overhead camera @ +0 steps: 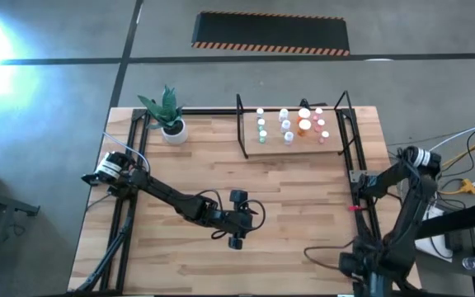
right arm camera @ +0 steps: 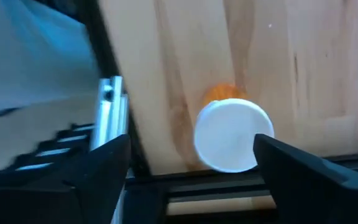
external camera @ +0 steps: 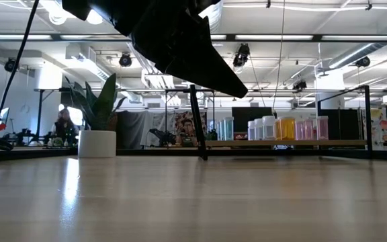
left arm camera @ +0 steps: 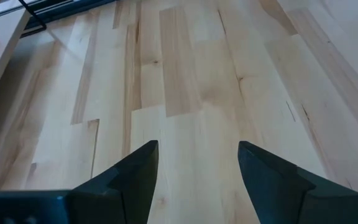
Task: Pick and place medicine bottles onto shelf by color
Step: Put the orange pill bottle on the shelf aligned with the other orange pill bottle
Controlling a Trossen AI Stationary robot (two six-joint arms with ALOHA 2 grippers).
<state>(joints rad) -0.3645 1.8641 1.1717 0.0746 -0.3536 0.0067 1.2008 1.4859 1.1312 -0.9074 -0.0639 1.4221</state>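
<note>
Looking down, note left gripper (overhead camera: pixel 239 219) parked mid-table, well clear of the shelf (overhead camera: pixel 291 149) holding medicine bottles (overhead camera: pixel 291 125) grouped by tint, presumably already sorted. At table height, see translucent round bodies, white caps. Past left fingers: half open, empty, above smooth pale planks (left arm camera: pixel 185 74). Past right gripper (right arm camera: pixel 191 168): parted wide around, not touching, an upright orange bottle (right arm camera: pixel 232 143) beside a black rail (right arm camera: pixel 114 56); likely lined up for grasping.

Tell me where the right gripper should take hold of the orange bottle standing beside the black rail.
Grip the orange bottle on its round body just under the white cap, coming straight down. It stands upright, cap up, between the open fingers of the right gripper. The black rail close by probably blocks a sideways approach.
</note>
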